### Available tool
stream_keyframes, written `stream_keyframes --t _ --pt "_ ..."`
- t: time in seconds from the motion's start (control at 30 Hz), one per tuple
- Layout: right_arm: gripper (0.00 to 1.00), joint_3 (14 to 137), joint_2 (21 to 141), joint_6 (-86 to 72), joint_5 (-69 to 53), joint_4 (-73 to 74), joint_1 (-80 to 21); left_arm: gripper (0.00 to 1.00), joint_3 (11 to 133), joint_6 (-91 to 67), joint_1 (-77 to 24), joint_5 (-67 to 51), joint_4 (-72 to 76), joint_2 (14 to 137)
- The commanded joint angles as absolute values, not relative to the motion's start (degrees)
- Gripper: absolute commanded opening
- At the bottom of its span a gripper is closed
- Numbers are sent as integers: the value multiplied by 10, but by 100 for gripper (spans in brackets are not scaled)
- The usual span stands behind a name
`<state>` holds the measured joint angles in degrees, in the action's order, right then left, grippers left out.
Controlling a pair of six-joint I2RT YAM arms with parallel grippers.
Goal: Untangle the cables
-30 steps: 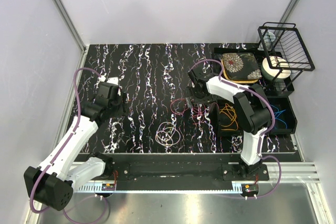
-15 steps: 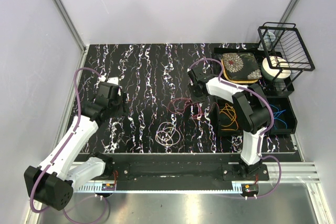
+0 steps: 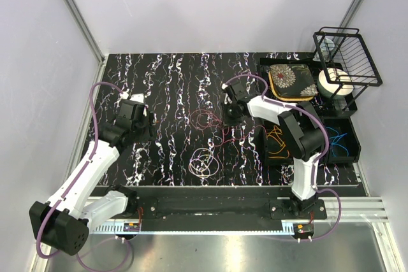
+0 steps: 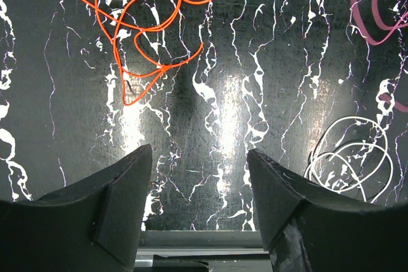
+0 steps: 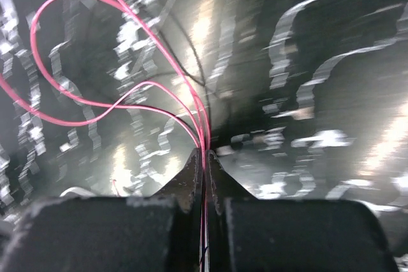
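Two fingers of the right gripper [image 5: 204, 157] are pressing tightly together on the pink cable [image 5: 201, 128], pinching several of its strands where they are converging at the tips. Judging from this, the step in hand is drawing that cable clear of the others, and doing it well is calling for a slow, low pull across the table [image 3: 166, 74], so that the thin wire is not slipping out of the pinch and the loose loops are not whipping or knotting. The pull is probably best aimed toward the far, bare part of the table, away from the white cable [image 3: 204, 162], which is lying coiled nearer the arm bases. A trailing pink strand is running down toward that coil, and I cannot tell whether the two are touching, so watching for the white coil starting to drag seems wise.

In the top view the pink cable [image 3: 203, 119] is spreading out in loops just to the left of the right gripper [image 3: 229, 113], its held end hidden between the fingers. The left gripper [image 4: 199, 156] is hovering well apart on its own side, its jaws standing wide and holding nothing. An orange cable [image 4: 150, 23] is lying loose ahead of it, with the white cable [image 4: 350, 160] off to its right, so it looks free to pin a cable if one starts following
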<state>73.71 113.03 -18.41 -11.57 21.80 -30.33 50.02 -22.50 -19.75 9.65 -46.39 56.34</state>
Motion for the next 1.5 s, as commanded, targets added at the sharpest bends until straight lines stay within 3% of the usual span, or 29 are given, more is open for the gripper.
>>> stream_keyframes --t 0.0,0.4,0.67,1.07,1.47 --pt "0 786 1110 -247 -199 194 -327 64 504 -221 -199 106 -441 561" --pt "0 973 1013 -305 -261 200 -343 65 504 -222 -200 108 -440 551" --pt "0 1028 919 -284 -180 264 -343 65 504 -222 -200 106 -440 548" --pt "0 981 749 -234 110 373 -335 64 504 -221 -200 100 -439 548" --pt "0 850 621 -242 172 440 -253 64 503 -221 -209 99 -439 548"
